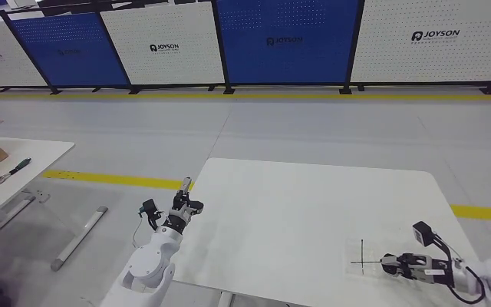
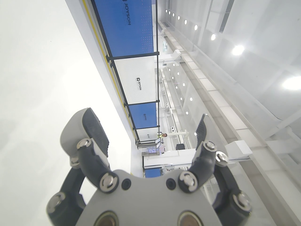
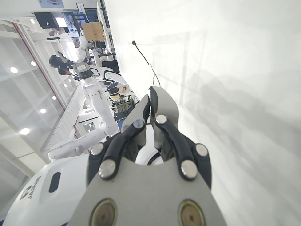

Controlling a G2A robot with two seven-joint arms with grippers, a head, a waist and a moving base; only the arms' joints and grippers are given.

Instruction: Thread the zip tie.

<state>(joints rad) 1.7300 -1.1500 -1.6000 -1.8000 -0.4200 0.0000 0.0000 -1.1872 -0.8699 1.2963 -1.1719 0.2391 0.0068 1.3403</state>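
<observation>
The right claw (image 3: 150,91) was closed, its fingers pressed together on the thin tail end of the black zip tie (image 3: 141,54). From the fingertips the zip tie ran straight out along the white bench (image 3: 235,48), parallel to the near edge, and its small square head lay at the end farthest from the claw. In the top view this right claw (image 1: 386,263) sat low by the bench's (image 1: 307,215) near right corner, and the zip tie (image 1: 368,262) pointed from it toward the left edge. A second thin black line (image 1: 362,249) crossed the tie at right angles; I could not tell whether it was another tie. Well apart from all this, the left claw (image 1: 185,192) was at the bench's left edge, aimed toward the far side. In its own wrist view the left claw (image 2: 145,118) had its fingers spread wide apart, with the bench (image 2: 35,59) on one side of it. Blue and white panels (image 1: 288,42) stood on the floor beyond the far edge.
</observation>
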